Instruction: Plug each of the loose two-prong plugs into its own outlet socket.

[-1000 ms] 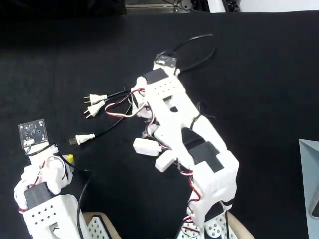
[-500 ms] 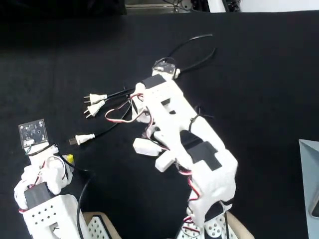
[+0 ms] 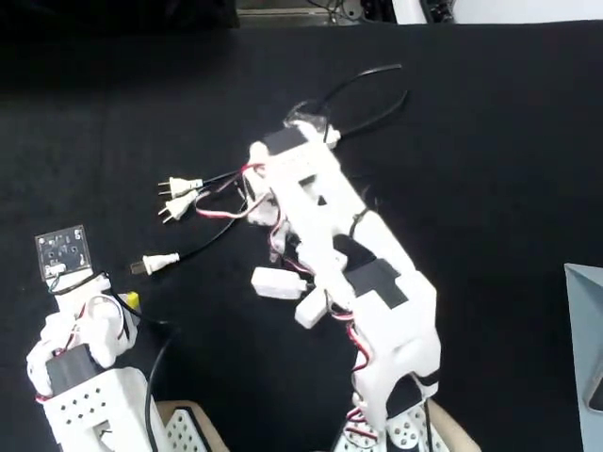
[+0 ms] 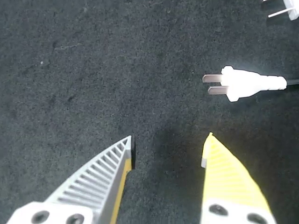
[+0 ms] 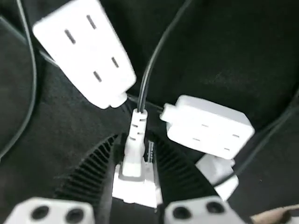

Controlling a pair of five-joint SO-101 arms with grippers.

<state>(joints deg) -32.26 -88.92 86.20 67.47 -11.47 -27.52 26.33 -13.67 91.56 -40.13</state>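
Over the last second my right arm (image 3: 349, 273), white plastic with black patches, has swung a little toward the side where the lone white two-prong plug on its black cord (image 3: 158, 264) (image 4: 243, 84) lies. That plug, its neighbours and my left arm (image 3: 80, 367) have stayed where they were. The lone plug is my marker: it lies flat on the black cloth table (image 3: 490, 188), prongs pointing away from its cord. My left gripper (image 4: 169, 137), one pale grey ribbed finger and one yellow one, hangs just short of the lone plug with its fingers spread wide and nothing between them. The lone plug sits just past the yellow fingertip, not touching it. The two more loose white two-prong plugs (image 3: 184, 186) lie side by side near the lone plug, on its far side from my left arm. A white rectangular outlet block (image 3: 276, 281) lies well apart from the lone plug, close against my right arm. My right gripper (image 5: 134, 144), with black ribbed fingers, sits well apart from the lone plug, farther off than the pair. It is clamped on a fourth white plug (image 5: 138, 122), cord end outward and prongs hidden. Just beside that held plug lie a broad white outlet block with four slots (image 5: 84, 51) and a smaller white outlet block (image 5: 208, 127). Whether either touches it I cannot tell.
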